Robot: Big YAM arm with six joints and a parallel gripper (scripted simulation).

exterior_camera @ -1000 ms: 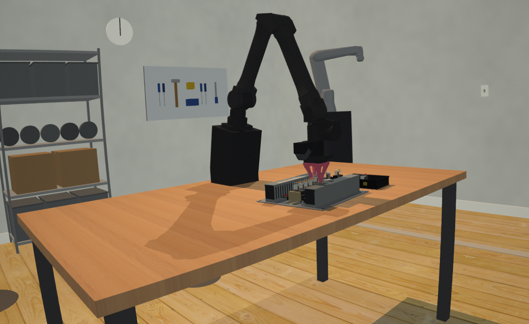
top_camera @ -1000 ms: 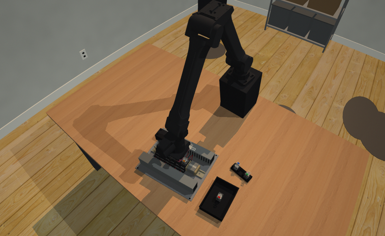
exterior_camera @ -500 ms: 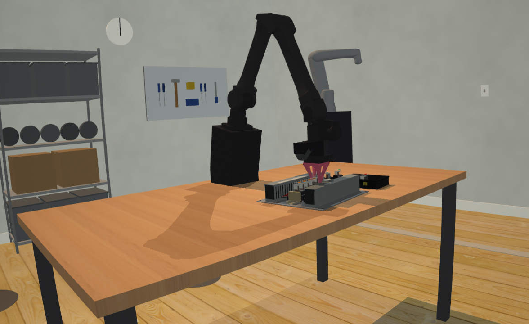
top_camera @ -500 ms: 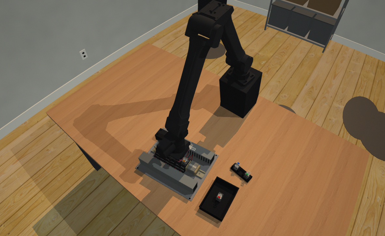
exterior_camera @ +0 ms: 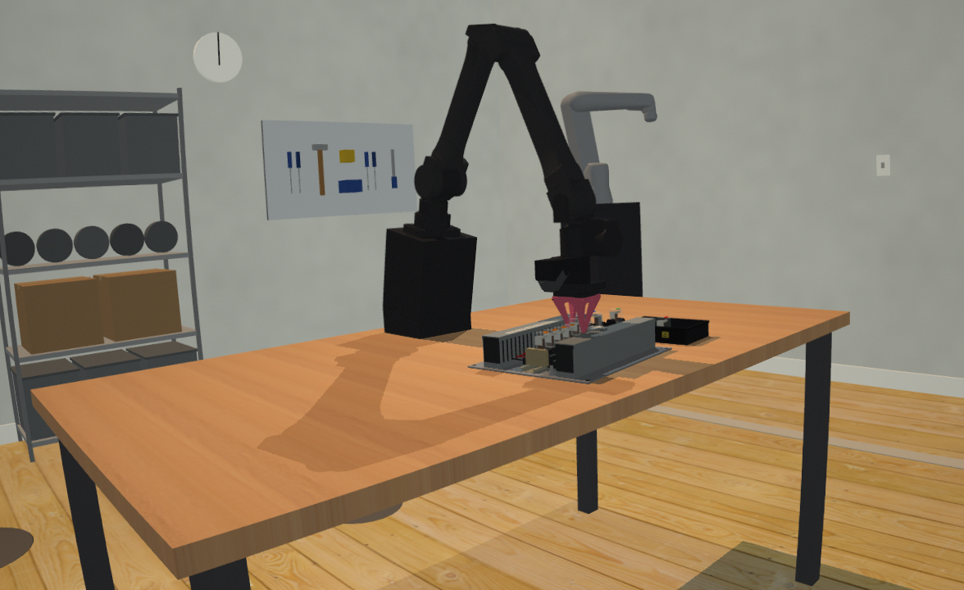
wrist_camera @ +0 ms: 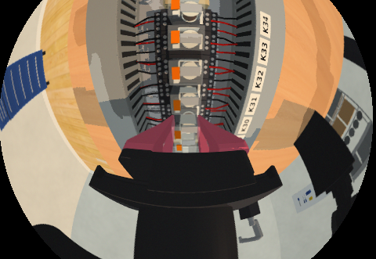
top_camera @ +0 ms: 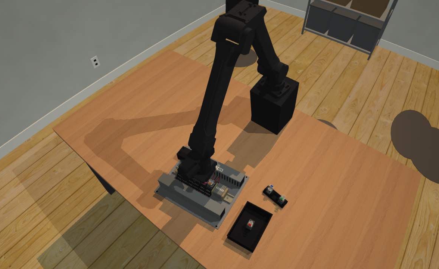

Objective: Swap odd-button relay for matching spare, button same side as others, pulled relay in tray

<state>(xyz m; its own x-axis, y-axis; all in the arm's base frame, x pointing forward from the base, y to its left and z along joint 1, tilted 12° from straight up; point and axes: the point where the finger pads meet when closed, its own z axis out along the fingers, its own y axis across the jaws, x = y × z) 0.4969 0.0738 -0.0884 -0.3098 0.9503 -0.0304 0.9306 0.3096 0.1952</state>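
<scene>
My gripper (exterior_camera: 578, 326) (wrist_camera: 186, 119) points down over the relay row and is shut on an orange-button relay (wrist_camera: 189, 128). That relay stands in line with the row, its button on the same side as the others; its seating depth is hard to see. Other orange-button relays (wrist_camera: 190, 40) (wrist_camera: 189, 72) sit in the row, with labels K30 to K34 beside it. The red-button relay (top_camera: 249, 224) lies in the black tray (top_camera: 260, 218) (exterior_camera: 684, 331). A blue-button spare (top_camera: 270, 189) and a green-button spare (top_camera: 282, 199) stand in the black holder (top_camera: 276, 195). In the top view the arm hides the fingers.
Slotted wire ducts (top_camera: 190, 197) (wrist_camera: 106, 36) run along both sides of the row, with red and black wires close to the sockets. Beige terminal blocks (top_camera: 219, 190) stand at the row's end. The tray and the spare holder are beside the panel.
</scene>
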